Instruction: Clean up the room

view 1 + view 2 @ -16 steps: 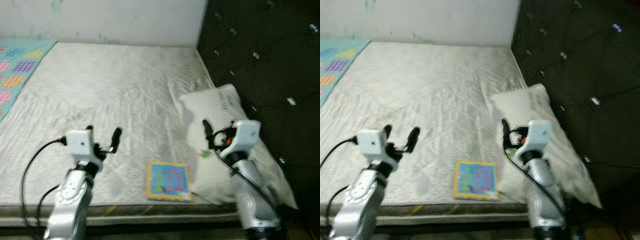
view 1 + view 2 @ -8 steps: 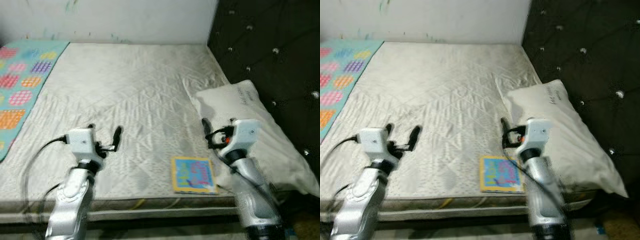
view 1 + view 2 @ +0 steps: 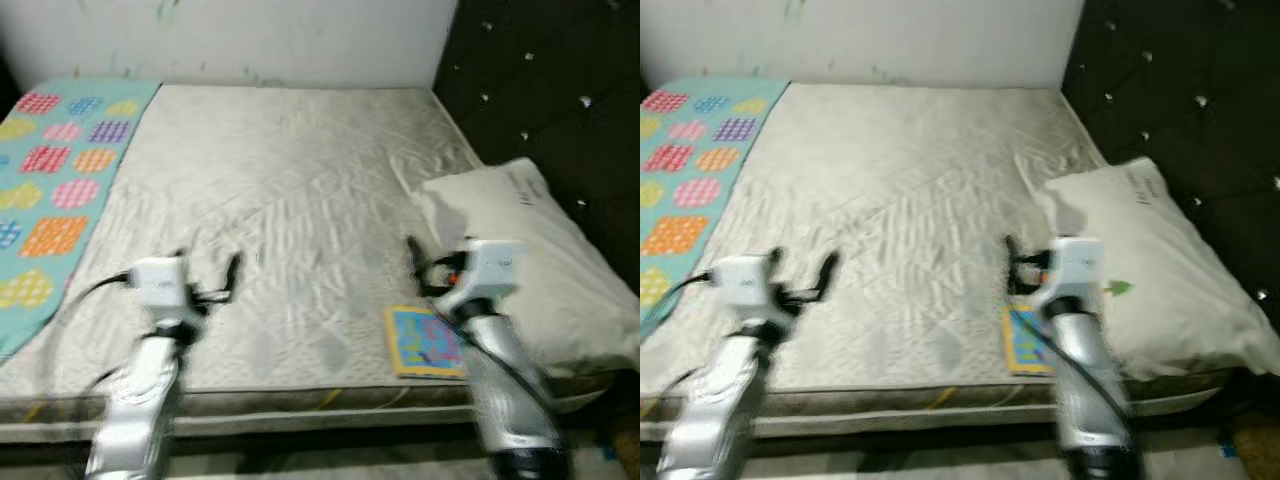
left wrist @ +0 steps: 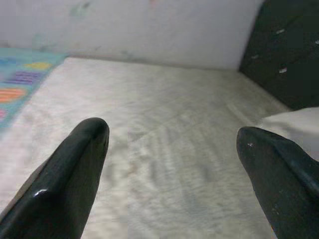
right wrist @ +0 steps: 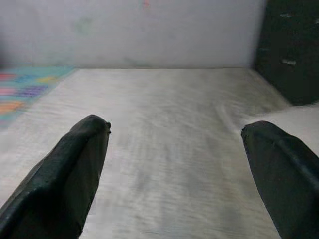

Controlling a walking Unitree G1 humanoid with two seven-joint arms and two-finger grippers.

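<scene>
**A:** What do you have in front of you?

**B:** A bed (image 3: 290, 200) with a pale quilted cover. Take the white pillow (image 3: 530, 260) as your landmark: it lies against the dark tufted headboard (image 3: 560, 90). A small colourful book (image 3: 425, 340) lies flat just beside the pillow, toward the middle of the bed and close to the bed's near edge. On the far side of the bed from the pillow lies a teal blanket with coloured squares (image 3: 55, 190).

**A:** And your grippers?

**B:** Both are raised over the near edge of the bed and hold nothing. The left gripper (image 4: 169, 149) has its fingers wide apart, well away from the pillow. The right gripper (image 5: 174, 154) is spread just as wide and hovers next to the pillow, high above the book.

**A:** Which step are you in?

**B:** I'd judge you are at the approach, picking what to tidy first; nothing is grasped yet. The frames are blurred, so fine detail is uncertain.

**A:** What does the next move call for?

**B:** Probably the book. Lower your right gripper onto the book's edge nearest the pillow. It lies flat on soft fabric, so you need one finger under an edge before closing.
</scene>
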